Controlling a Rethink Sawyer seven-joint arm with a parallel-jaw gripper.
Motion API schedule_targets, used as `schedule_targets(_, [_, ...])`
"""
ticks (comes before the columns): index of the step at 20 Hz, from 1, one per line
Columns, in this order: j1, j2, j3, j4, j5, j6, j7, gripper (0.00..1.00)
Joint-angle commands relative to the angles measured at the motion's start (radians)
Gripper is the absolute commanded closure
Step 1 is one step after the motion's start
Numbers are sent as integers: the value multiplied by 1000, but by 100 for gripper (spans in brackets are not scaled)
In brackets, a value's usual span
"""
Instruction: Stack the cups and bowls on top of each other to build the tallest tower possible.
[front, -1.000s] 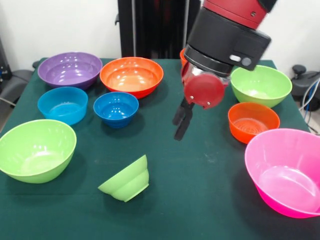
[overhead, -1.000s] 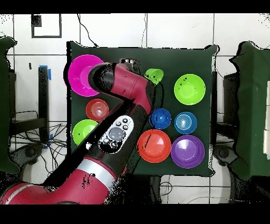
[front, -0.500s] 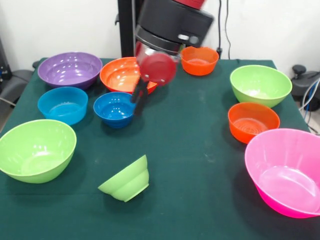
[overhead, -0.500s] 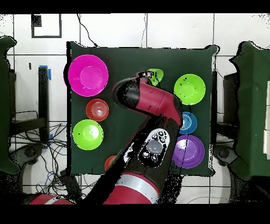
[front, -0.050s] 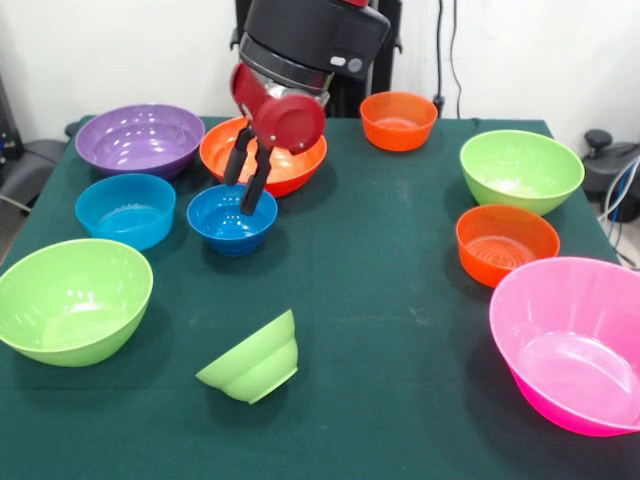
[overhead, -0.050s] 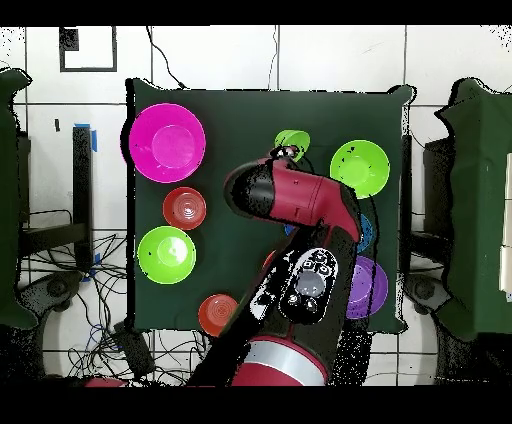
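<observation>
A: Blue small bowl sits at ten o'clock on the bench; the hand, fingers slightly apart and empty, hovers over its rim.

B: Pick-up step, I judge; next, descend and pinch the rim.

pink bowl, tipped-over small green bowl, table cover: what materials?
Pink bowl: looks like glossy, slightly translucent plastic; bright glints on its inner wall. Small green bowl, lying tilted: likely the same shiny moulded plastic. Table cover: matte dark green, probably felt or cloth; no reflections.
</observation>
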Motion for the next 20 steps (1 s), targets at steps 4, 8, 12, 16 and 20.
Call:
schedule_targets(4, [21,72,162,-76,-134,120,-191,0])
schedule_targets(8, [25,96,163,-114,-150,135,-174,0])
schedule_targets(12, [26,110,162,-121,-176,93,-164,0])
schedule_targets(16, [-3,86,195,-81,-219,23,-194,0])
schedule_targets(20, [-25,66,215,-54,-276,-26,-213,0])
